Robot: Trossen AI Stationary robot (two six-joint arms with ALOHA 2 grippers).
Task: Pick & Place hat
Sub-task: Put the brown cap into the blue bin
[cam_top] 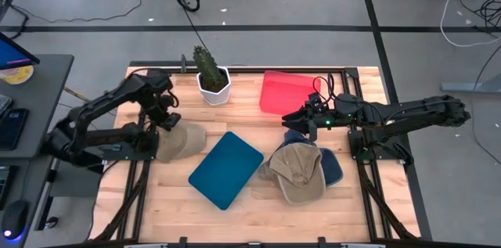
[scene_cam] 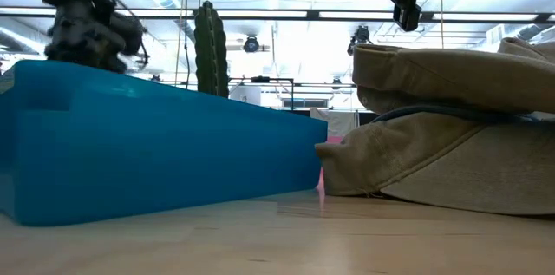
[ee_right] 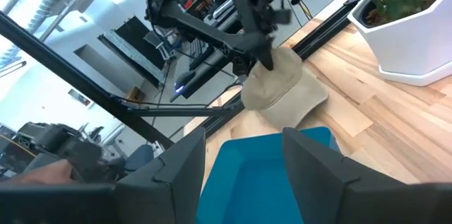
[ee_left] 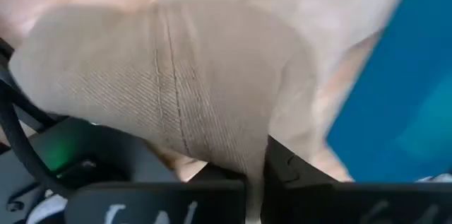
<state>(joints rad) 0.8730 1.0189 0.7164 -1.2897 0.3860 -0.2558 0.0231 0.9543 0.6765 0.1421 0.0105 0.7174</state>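
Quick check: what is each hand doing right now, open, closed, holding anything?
Left hand: closed on the tan hat at the table's left.
Right hand: open, empty, above the hat pile.

Hat (ee_left: 176,90) tan ribbed cloth, matt; table (cam_top: 266,209) pale wood; tray (cam_top: 225,169) smooth blue plastic.

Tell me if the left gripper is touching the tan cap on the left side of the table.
Touching. The left wrist view shows the left gripper shut on a fold of the tan cap, fabric pinched between its fingers.
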